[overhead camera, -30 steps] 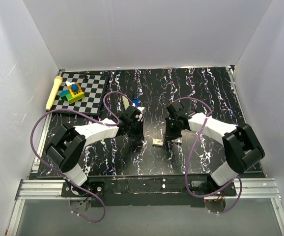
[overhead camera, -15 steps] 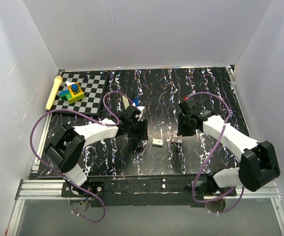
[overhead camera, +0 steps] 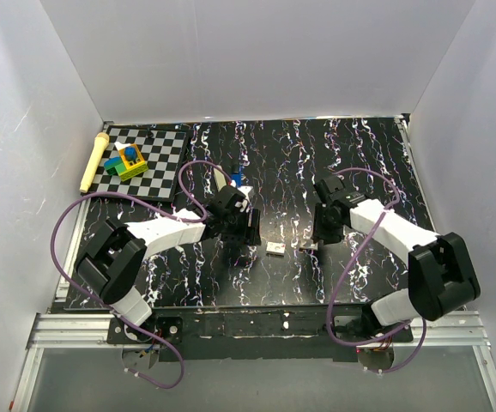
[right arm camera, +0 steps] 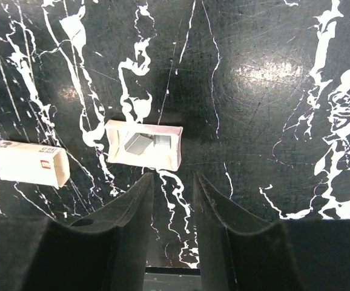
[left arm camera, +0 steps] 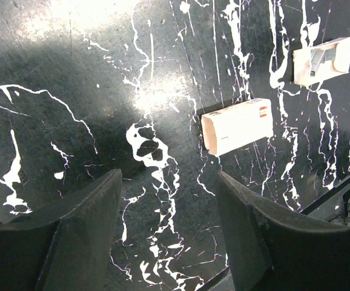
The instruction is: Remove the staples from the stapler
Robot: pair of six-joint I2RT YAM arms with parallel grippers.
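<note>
The staples [right arm camera: 140, 144] lie in an open tray [right arm camera: 145, 162] on the table [right arm camera: 272, 91]. The left end effector [left arm camera: 168, 182] is wide and the right end effector [right arm camera: 172, 179] narrowly parted, both empty.

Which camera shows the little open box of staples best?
The right wrist view: the open box lies close, near centre, staples visible inside. The left wrist view catches it small in a corner; the top view shows a speck.

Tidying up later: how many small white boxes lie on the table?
2: a closed box mid-table, an open tray holding staples beside it; others may lie hidden.
</note>
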